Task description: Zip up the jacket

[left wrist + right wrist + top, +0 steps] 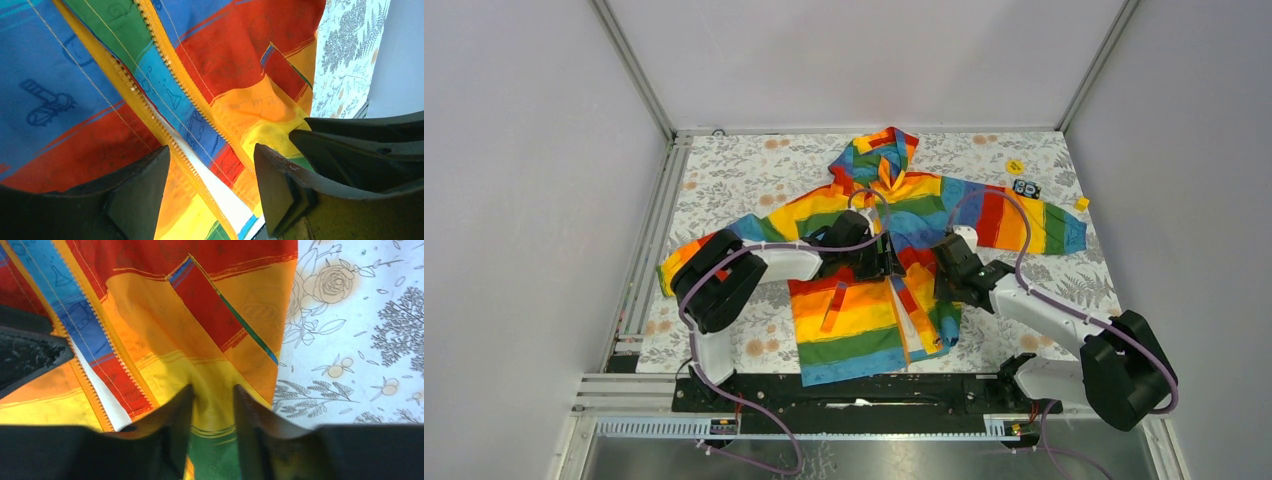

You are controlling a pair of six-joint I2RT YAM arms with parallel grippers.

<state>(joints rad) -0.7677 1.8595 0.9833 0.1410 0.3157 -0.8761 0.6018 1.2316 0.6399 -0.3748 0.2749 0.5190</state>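
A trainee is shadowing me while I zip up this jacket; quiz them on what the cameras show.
1. True or false: the zipper of the jacket is closed along its whole length.
2. What lies between the fingers of the left gripper? A. a sleeve cuff B. the two zipper rows C. a drawstring
3. Fill in: the hood points toward the ___ edge of the table.
Key: 1 false; 2 B; 3 far.

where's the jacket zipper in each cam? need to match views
Top external: zipper runs down the middle of the jacket.
Left wrist: zipper diagonal, top left to bottom centre.
Right wrist: zipper diagonal, left side.
Shared landmark: white lining strip between its halves.
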